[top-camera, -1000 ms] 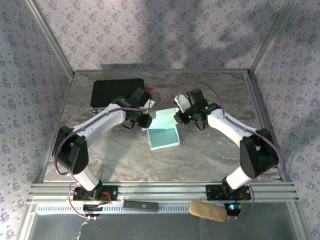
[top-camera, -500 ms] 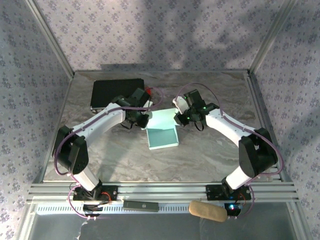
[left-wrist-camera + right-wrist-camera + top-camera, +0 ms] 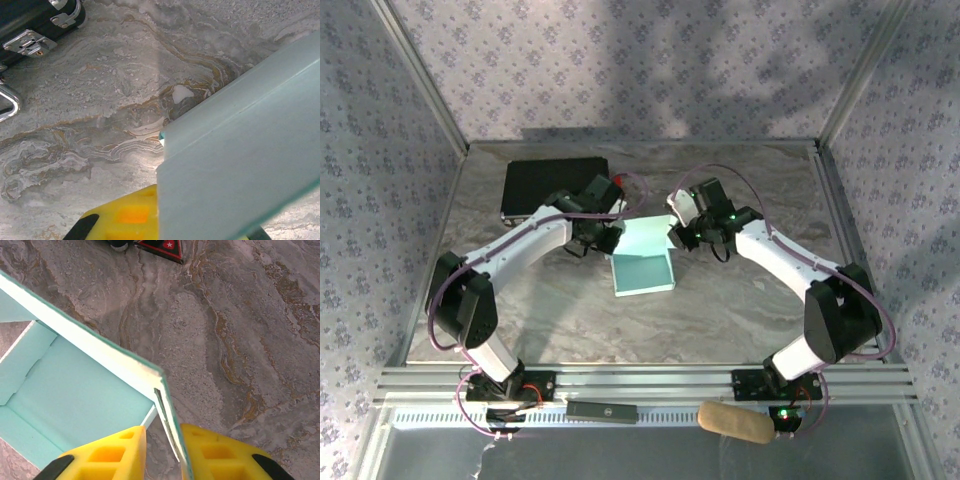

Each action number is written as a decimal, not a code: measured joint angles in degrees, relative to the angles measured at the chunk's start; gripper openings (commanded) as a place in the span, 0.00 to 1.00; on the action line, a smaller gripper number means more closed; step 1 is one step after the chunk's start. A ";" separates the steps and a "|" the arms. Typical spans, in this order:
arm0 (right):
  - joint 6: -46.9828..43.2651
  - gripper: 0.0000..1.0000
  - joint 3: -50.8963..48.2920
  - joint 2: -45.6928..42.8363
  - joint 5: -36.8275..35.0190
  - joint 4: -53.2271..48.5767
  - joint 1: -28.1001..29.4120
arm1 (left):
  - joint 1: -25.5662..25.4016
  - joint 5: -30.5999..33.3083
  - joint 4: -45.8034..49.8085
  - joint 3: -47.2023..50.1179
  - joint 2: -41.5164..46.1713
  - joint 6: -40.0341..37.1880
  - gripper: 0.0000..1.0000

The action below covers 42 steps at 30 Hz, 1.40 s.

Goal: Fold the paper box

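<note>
Mid-bench (image 3: 720,310) with the paper box (image 3: 642,268), inside facing up. At its far right wall with the right hand (image 3: 677,236), yellow fingers (image 3: 110,450) astride the card edge; cannot tell whether pinched. At its far left corner with the left hand (image 3: 611,238), card across one finger (image 3: 125,217); cannot tell whether clamped.

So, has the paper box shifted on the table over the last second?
Yes, slightly: in the top view the paper box has slid a little to the left, toward the black case, which has stayed put.
</note>
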State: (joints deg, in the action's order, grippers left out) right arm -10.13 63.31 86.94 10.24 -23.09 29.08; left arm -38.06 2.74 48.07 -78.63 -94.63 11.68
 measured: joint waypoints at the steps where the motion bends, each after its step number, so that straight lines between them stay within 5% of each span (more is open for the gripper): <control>1: 0.09 0.19 0.07 0.04 -0.04 -0.11 0.07 | 0.00 0.15 -0.02 -0.09 -0.13 0.00 0.10; 13: 5.33 0.00 1.60 1.38 -6.01 -0.15 4.28 | 0.07 2.89 -0.07 -0.92 -0.33 4.26 0.00; 30: 33.83 0.00 4.57 5.20 -23.69 5.92 10.91 | 1.77 6.43 -8.13 -1.57 -2.29 15.04 0.03; 42: 37.81 0.00 4.61 7.26 -28.02 9.97 12.98 | 3.23 6.73 -16.04 3.13 -2.21 21.46 0.02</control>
State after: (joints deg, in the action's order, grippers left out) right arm 27.68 67.92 94.19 -17.78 -13.13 42.06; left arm -34.83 9.47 32.03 -75.50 -96.84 33.15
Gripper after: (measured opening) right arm 0.065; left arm 0.054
